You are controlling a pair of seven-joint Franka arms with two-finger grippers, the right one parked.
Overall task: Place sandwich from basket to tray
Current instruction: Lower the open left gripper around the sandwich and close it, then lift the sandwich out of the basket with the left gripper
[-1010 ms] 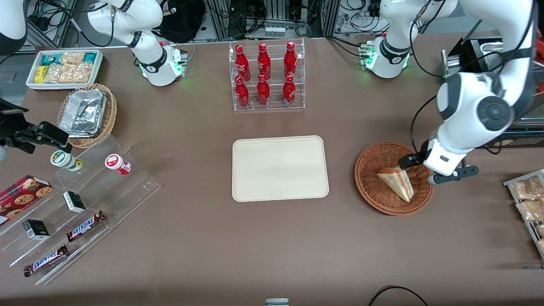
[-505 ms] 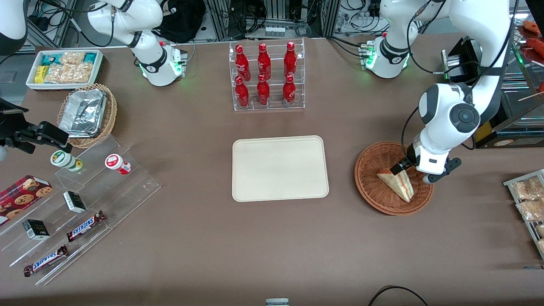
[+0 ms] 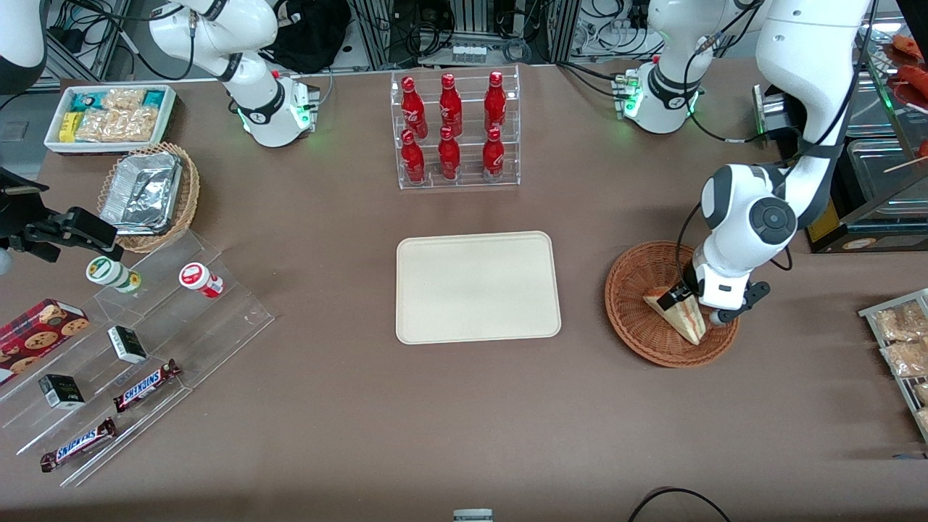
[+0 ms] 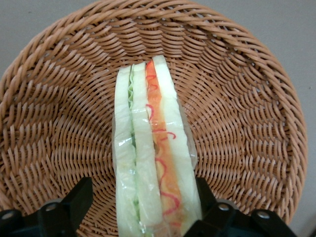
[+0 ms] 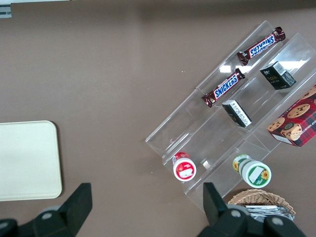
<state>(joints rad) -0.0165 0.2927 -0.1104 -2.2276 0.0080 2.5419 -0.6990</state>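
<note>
The sandwich (image 3: pixel 686 320) (image 4: pixel 153 148), a wrapped white-bread wedge with orange-red and green layers, lies on its edge in the reddish-brown wicker basket (image 3: pixel 629 328) (image 4: pixel 54 108). My left gripper (image 3: pixel 694 304) (image 4: pixel 143 210) is down inside the basket, open, with one of its black fingers (image 4: pixel 79 197) on each side of the sandwich's wide end. One finger stands a little off the bread, the other is close against the wrap. The cream tray (image 3: pixel 478 286) (image 5: pixel 27 160) lies bare at the table's middle, beside the basket toward the parked arm's end.
A clear rack of red bottles (image 3: pixel 453 130) stands farther from the front camera than the tray. A rack of snack packets (image 3: pixel 899 341) and dark equipment (image 3: pixel 855 188) flank the basket at the working arm's end. A white snack bin (image 3: pixel 109 116), a foil-tray basket (image 3: pixel 148 192) and an acrylic stand (image 3: pixel 123 348) sit toward the parked arm's end.
My left arm has drawn in and lowered over the basket. The gripper came down from above the sandwich to straddle its wide end. The sandwich has not moved.
</note>
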